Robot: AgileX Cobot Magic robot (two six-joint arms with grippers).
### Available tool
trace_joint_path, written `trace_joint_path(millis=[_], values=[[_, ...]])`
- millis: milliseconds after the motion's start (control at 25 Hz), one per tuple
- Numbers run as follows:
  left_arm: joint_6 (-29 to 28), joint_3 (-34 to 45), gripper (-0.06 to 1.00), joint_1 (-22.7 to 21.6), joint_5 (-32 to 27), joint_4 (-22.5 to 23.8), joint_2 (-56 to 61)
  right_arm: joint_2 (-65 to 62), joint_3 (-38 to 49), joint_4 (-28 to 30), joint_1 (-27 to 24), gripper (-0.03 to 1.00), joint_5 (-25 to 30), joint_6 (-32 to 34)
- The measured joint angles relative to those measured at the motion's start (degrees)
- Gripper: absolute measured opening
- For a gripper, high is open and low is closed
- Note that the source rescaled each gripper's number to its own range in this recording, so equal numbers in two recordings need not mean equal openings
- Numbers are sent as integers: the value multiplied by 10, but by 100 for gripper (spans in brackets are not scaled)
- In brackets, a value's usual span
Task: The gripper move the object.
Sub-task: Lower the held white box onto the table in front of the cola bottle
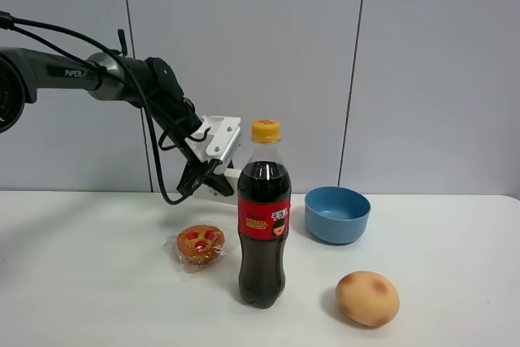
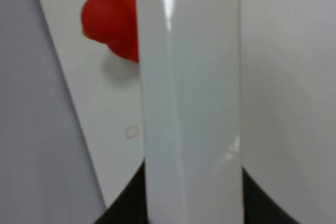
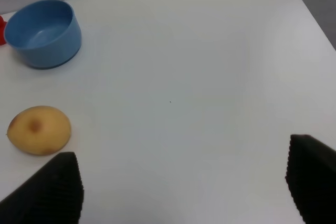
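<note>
1. Close against the left wrist lens: the white box (image 2: 189, 103) fills the middle of the view as a long, plain, glossy face with soft streaks of glare. No lettering or label shows on this side.
2. The left gripper (image 1: 210, 180) is clenched on the white box; its black fingers (image 2: 126, 205) sit on either side of the near end.
3. Beside the box in the same view is a blurred red shape (image 2: 107, 22); too soft to identify.
4. The right gripper (image 3: 181, 153) is released, jaws wide apart, nothing between them.
5. Just in front and to the right of the cola bottle (image 1: 264, 225): a round bun (image 1: 367, 298).
6. Just left of the bottle: a wrapped muffin (image 1: 199, 244).
7. Behind and right of the bottle: a blue bowl (image 1: 337, 214).
8. Behind and left of the bottle, about level with its shoulder: the left gripper with the box, only the box's right end hidden by the bottle. Cannot tell whether the box touches the table.
9. The table (image 1: 97, 298) is matte white.
10. Beyond the bottle, the wall (image 1: 439, 62) is pale grey panels with thin dark vertical seams.
</note>
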State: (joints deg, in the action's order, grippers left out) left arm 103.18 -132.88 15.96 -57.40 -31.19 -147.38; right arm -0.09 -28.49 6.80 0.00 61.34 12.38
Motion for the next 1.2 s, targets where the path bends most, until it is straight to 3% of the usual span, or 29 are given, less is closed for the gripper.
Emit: trace_joint_path(millis=[440,720,960,1200], values=[[-204,-162,0,0,-116,119,3,0,0,0,0,100,0,0],[-302,-255,0,-10,-122,131,36,0,0,0,0,100,0,0],[-392,-265,0,-10,-124,142,124,0,0,0,0,100,0,0],[-460,-265,0,14,-124,205,231,0,0,0,0,100,0,0]])
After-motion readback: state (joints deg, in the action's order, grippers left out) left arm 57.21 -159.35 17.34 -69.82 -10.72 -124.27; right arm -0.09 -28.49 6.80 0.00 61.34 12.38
